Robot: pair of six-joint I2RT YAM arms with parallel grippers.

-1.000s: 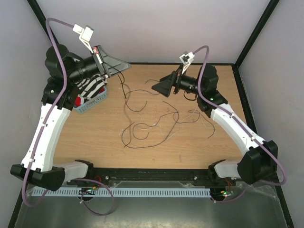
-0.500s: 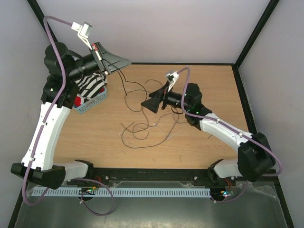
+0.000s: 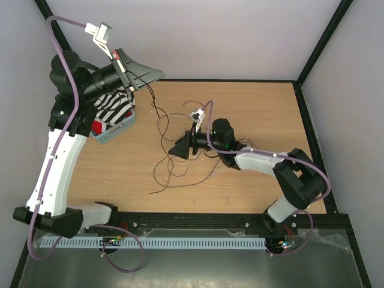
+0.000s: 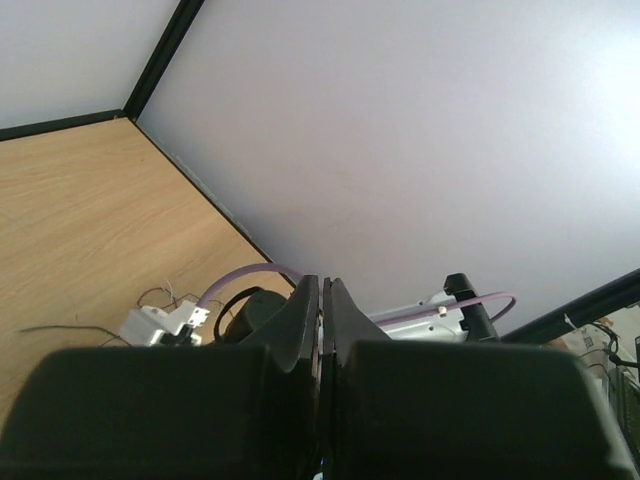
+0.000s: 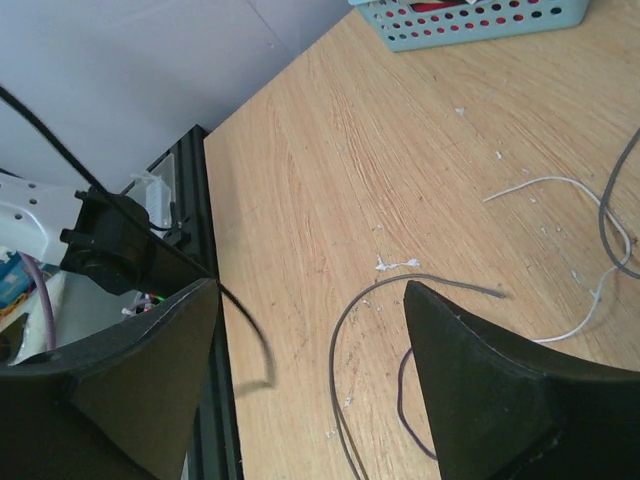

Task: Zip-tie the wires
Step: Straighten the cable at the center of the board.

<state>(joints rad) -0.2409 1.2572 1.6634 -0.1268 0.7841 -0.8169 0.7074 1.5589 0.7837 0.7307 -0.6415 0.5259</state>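
Observation:
The wires point(image 3: 170, 174) lie as a loose tangle of thin dark and pale strands on the wooden table point(image 3: 108, 174). One dark strand rises from the tangle to my left gripper point(image 3: 150, 80), which is held high at the back left. In the left wrist view its jaws point(image 4: 322, 290) are pressed shut. My right gripper point(image 3: 177, 150) is well above the middle of the tangle. In the right wrist view it point(image 5: 312, 290) stands open. A grey wire point(image 5: 334, 335) curves on the wood between its fingers, and a blurred black strand point(image 5: 245, 335) hangs just above the table.
A blue perforated basket point(image 3: 117, 129) with a black-and-white striped cloth point(image 3: 114, 108) stands at the left, under my left arm; its rim point(image 5: 470, 22) shows in the right wrist view. A black frame rail point(image 3: 198, 219) runs along the near table edge. Grey walls enclose the table.
My right arm has swung left and forward, dropping from the back right to a hand's length above the tangle. My left gripper has lifted slightly, and the wires have shifted.

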